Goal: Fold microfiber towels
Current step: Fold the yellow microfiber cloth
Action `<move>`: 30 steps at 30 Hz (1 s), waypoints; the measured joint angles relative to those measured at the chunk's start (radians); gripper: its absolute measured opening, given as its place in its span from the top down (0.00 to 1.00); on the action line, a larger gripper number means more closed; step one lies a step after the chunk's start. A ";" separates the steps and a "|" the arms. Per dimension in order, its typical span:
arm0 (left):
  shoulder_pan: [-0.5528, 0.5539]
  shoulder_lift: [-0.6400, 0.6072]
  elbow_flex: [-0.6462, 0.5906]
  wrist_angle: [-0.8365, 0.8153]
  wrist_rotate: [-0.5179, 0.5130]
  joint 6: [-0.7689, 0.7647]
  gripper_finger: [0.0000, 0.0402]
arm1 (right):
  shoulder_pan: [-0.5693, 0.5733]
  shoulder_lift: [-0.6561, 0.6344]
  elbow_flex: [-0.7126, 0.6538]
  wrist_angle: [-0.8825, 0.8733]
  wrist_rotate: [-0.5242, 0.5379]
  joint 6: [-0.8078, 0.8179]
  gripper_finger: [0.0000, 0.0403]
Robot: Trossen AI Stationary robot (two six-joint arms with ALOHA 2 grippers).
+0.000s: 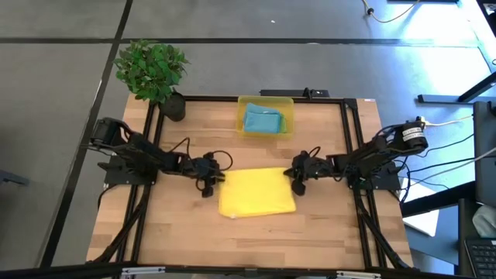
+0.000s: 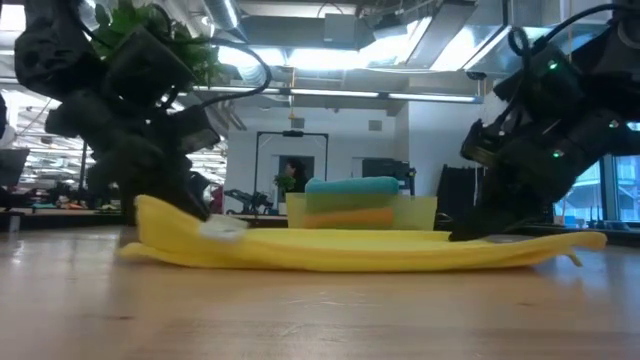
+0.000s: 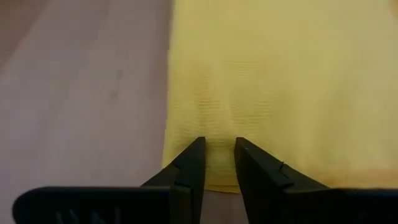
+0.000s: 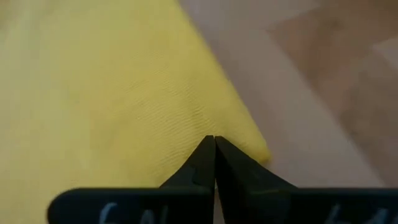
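A yellow towel lies folded at the table's middle, resting flat on the wood; in the low view its left end is raised a little. My left gripper is at the towel's left edge, part open. My right gripper is at the towel's right edge, its fingers closed together on the cloth. A translucent yellow bin at the far middle holds folded towels, teal on top; orange and green layers show under it. My left gripper is part open at the yellow towel's left edge, close to the far left corner. The fingers come slanting down from the table's left. The left edge is raised a little; the rest lies on the table. My right gripper is shut on the yellow towel's right edge, close to the far right corner. The fingers come slanting down from the table's right. Creases in the cloth run out from the fingertips. The towel lies on the table.
A potted plant stands at the table's far left corner. A black frame rail runs along the far edge and down both sides. Bare wood lies between the towel and the near edge.
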 joint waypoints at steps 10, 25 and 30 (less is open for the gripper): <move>-0.188 0.004 0.075 -0.020 0.135 -0.003 0.80 | -0.156 0.000 0.042 0.001 0.021 -0.086 0.97; -0.230 -0.061 0.240 -0.276 -0.053 0.190 0.80 | 0.012 -0.100 0.126 -0.053 -0.252 -0.088 0.97; -0.140 -0.049 0.239 -0.341 -0.046 0.193 0.80 | 0.172 -0.101 0.125 -0.169 -0.247 0.029 0.97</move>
